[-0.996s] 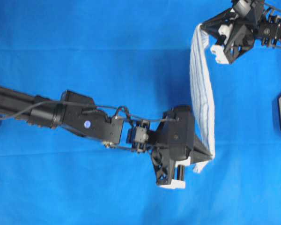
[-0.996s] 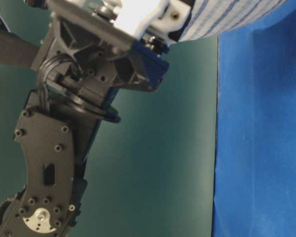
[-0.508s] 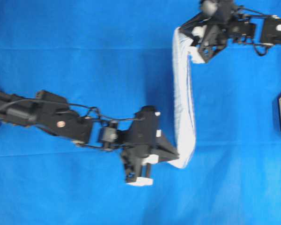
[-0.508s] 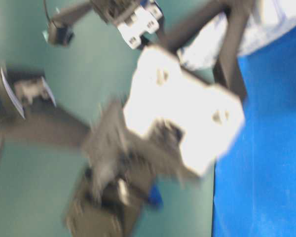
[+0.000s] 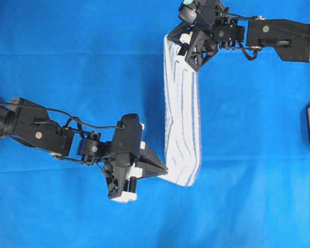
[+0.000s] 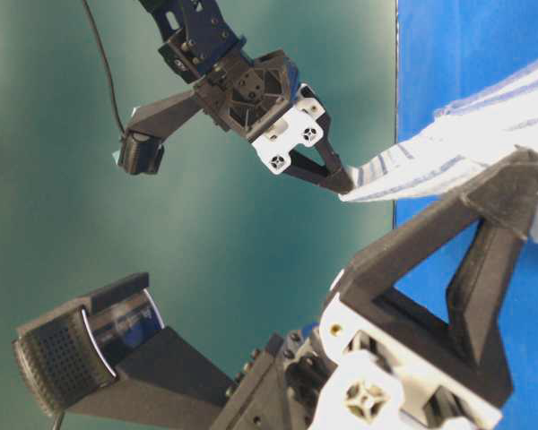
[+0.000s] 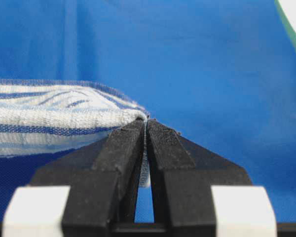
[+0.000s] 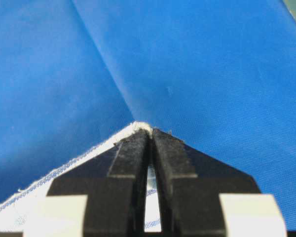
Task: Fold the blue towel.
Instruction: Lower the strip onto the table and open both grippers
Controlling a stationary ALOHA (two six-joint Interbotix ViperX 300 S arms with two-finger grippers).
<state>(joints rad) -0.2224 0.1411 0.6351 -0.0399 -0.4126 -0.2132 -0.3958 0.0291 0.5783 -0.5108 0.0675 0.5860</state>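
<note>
Both of my arms have swung toward the left of the overhead view since a second ago, carrying the towel with them, and it now spreads wider as a long striped band. My left jaws are pressed together, pinching the towel's near corner low in that view. My right jaws are likewise pressed together on the far corner at the top. Between them the towel hangs over the blue counter; I cannot tell whether its middle touches the cover.
</note>
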